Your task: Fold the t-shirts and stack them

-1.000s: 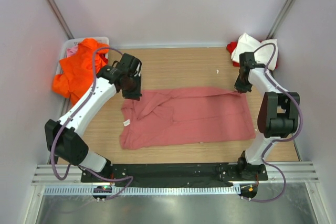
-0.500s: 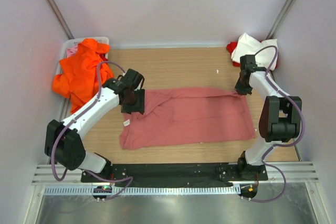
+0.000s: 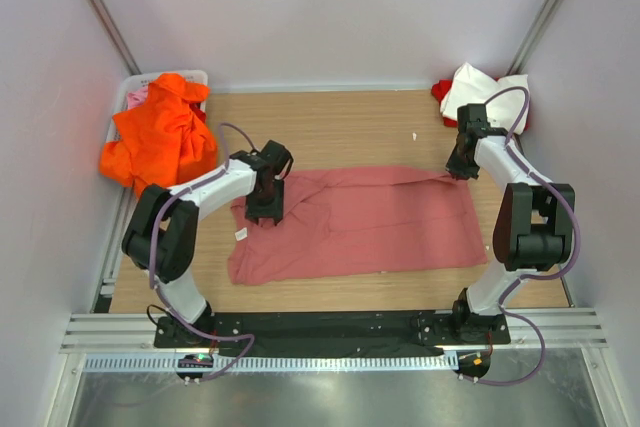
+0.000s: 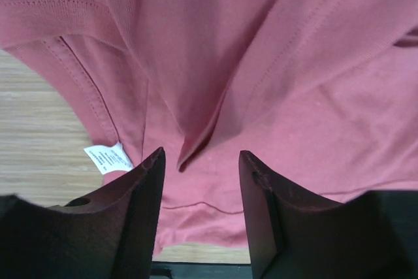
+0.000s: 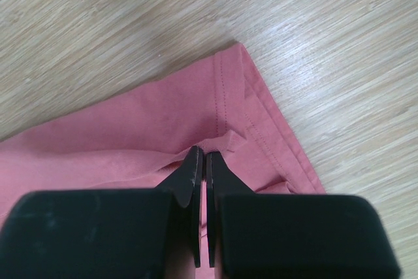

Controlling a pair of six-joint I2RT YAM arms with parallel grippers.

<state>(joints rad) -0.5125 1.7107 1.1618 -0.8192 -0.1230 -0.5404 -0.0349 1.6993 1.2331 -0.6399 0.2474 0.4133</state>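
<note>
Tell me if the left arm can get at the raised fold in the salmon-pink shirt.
Probably yes: the left gripper hangs open right over that fold in the salmon-pink shirt, with nothing between them.

Light falls soft and even from overhead; shadows under the arms on the table [image 3: 340,132] are faint. Both wrist views blur the near claw bodies.
</note>
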